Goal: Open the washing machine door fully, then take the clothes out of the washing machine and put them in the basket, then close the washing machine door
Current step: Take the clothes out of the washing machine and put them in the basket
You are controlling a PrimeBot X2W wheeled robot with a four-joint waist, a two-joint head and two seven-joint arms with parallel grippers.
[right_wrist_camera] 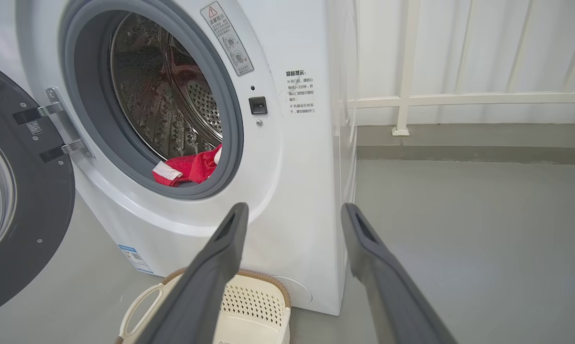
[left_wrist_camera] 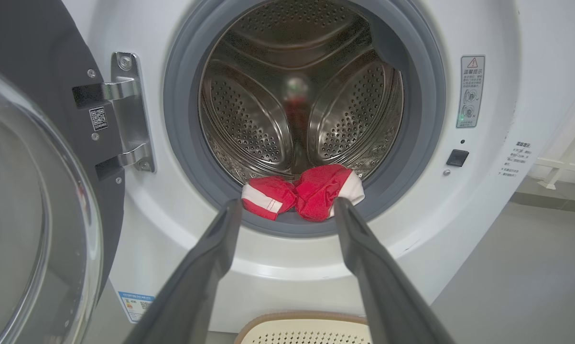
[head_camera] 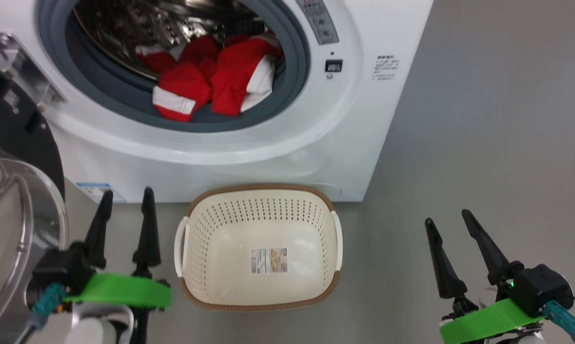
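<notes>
Red clothes (head_camera: 211, 81) with white panels lay bunched at the front of a perforated steel drum (left_wrist_camera: 249, 110), inside a white front-loading washing machine (head_camera: 316, 143). They spilled partly onto the grey rubber ring (head_camera: 124, 100) that lined the round opening. The washing machine door (head_camera: 29, 138), with a glossy black rim and a bulging clear glass bowl, stood swung open on the left, hung from a metal hinge (left_wrist_camera: 129, 114). On the grey floor (head_camera: 483, 143), just in front of the machine's base, sat a cream-white basket (head_camera: 258, 188) with perforated sides, a brown woven-look rim and two side handles. A paper label (head_camera: 268, 260) showed on its bare bottom. The left end effector (head_camera: 127, 192) hovered low, just left of the basket, between it and the open door. Its two long dark fingers were spread apart and gripped nothing. In its wrist view those fingers pointed toward the opening and framed the clothes. The right end effector (head_camera: 447, 216) hovered well to the right of the basket over the floor, its fingers likewise apart and holding nothing. In its wrist view they pointed toward the machine's front right corner. A small blue label (head_camera: 96, 191) sat low on the machine's front, near the door. A white railing (right_wrist_camera: 406, 95) stood beyond the machine.
</notes>
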